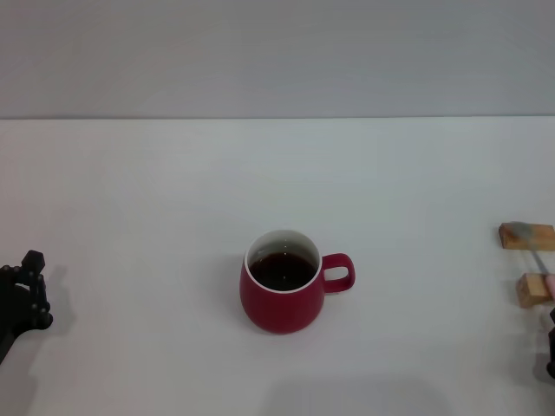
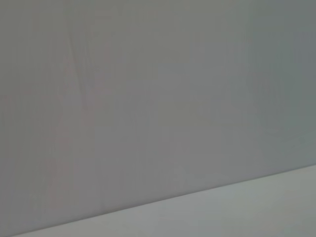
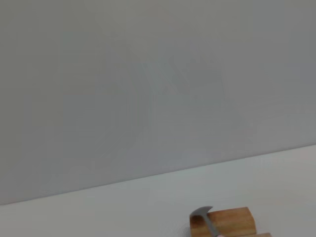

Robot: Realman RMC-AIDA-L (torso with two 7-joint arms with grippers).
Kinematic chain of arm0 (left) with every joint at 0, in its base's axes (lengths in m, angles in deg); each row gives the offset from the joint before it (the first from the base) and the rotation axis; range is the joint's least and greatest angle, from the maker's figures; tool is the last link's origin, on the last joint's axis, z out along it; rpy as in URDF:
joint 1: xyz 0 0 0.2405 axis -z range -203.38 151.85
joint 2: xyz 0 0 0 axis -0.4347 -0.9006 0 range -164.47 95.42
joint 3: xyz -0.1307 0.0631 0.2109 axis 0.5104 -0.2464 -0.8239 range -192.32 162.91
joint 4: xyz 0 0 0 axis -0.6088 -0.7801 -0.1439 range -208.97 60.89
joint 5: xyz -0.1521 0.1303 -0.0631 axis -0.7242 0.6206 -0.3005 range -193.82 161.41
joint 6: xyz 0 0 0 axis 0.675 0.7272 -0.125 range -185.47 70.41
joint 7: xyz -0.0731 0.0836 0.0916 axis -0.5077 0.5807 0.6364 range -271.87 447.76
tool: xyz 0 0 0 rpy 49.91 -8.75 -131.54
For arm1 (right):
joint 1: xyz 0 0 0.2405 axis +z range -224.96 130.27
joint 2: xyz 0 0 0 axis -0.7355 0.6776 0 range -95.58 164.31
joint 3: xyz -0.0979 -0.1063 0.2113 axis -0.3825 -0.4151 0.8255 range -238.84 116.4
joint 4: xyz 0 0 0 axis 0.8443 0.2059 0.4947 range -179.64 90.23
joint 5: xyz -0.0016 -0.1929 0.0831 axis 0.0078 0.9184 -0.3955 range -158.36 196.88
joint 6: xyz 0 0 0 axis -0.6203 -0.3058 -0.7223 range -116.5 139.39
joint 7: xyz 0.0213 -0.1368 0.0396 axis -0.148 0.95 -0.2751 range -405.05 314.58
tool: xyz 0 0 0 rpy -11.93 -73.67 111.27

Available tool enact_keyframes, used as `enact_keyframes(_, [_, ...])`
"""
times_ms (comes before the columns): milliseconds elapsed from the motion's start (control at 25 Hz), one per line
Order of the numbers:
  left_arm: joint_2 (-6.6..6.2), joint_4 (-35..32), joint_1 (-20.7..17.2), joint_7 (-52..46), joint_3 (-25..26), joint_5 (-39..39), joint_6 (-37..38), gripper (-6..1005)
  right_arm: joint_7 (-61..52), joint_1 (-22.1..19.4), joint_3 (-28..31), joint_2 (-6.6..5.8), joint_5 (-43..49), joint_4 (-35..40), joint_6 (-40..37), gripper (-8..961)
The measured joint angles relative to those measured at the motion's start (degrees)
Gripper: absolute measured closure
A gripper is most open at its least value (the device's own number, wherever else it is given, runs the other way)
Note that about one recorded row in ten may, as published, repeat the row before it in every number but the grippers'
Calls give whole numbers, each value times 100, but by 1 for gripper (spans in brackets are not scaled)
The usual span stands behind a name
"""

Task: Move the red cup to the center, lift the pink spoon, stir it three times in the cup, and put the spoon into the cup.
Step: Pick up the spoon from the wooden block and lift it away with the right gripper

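Red cup centered on table, pink spoon across 2 blocks

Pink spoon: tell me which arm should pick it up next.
Right. The pink spoon lies across wooden blocks at the table's right edge, beside the right gripper. The left gripper sits far across, beyond the red cup.

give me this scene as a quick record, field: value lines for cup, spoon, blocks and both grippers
cup: red cup upright near the table's middle, handle toward the robot's right, dark contents inside
spoon: pink spoon at the far right edge, lying across the two wooden blocks, grey bowl on the farther one
blocks: two wooden blocks, tan, one behind the other, apart from the cup
left gripper: left gripper at the left edge, low, holding nothing
right gripper: barely in view at the lower right edge, near the spoon's handle
table: table, white
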Motion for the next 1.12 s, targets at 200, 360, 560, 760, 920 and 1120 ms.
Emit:
enact_keyframes(200, [0,-14,-4,0,-1,-8,0,1001,2,0,-2,-12,-5,-13,18,826])
enact_keyframes(360, [0,-14,-8,0,-1,-9,0,1001,12,-5,5,-11,-8,-2,53,850])
enact_keyframes(560, [0,-11,6,0,-1,-9,0,1001,700,6,49,-3,-17,-218,47,875])
enact_keyframes(760, [0,6,17,0,-1,-8,0,1001,986,41,71,-11,-21,-383,-39,884])
enact_keyframes(920, [0,13,25,0,-1,-1,0,1001,1094,42,36,-21,-1,-414,-222,883])
enact_keyframes(1120, [0,20,27,0,-1,6,0,1001,1928,83,9,-91,31,-876,-665,885])
